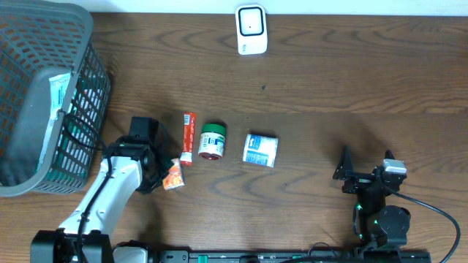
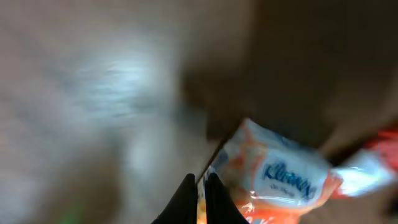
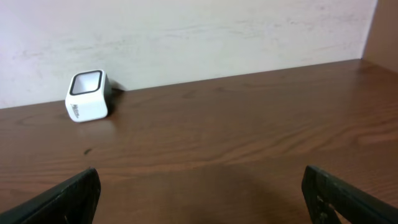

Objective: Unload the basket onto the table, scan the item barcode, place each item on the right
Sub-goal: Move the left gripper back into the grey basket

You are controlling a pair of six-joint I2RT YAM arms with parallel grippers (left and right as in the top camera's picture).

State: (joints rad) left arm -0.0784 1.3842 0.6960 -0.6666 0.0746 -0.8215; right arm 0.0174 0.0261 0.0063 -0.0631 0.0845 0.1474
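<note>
Tissue pack (image 2: 280, 180) — reads "Kleenex"

Left arm (image 1: 110, 191) stretched forward, left fingers (image 2: 184, 200) pinched together (blurry), right arm (image 1: 380, 215) folded, right fingers (image 3: 62, 196) wide apart.

Dark brown worktop (image 1: 329, 80), wavy wood grain running all across it. Up at ten o'clock, a grey mesh basket (image 1: 91, 88). At twelve o'clock the scanner (image 1: 251, 29), white shell with a dark window. Centre row now: a red-orange tube (image 1: 188, 137), a jar (image 1: 213, 141) green on top with red and white below, and a blue-and-white packet (image 1: 261, 150). At eight o'clock, the tissue pack (image 1: 174, 175) is orange and white with blue lettering. The left arm (image 1: 110, 193) is white, and the right fingers (image 3: 68, 196) are black.
</note>
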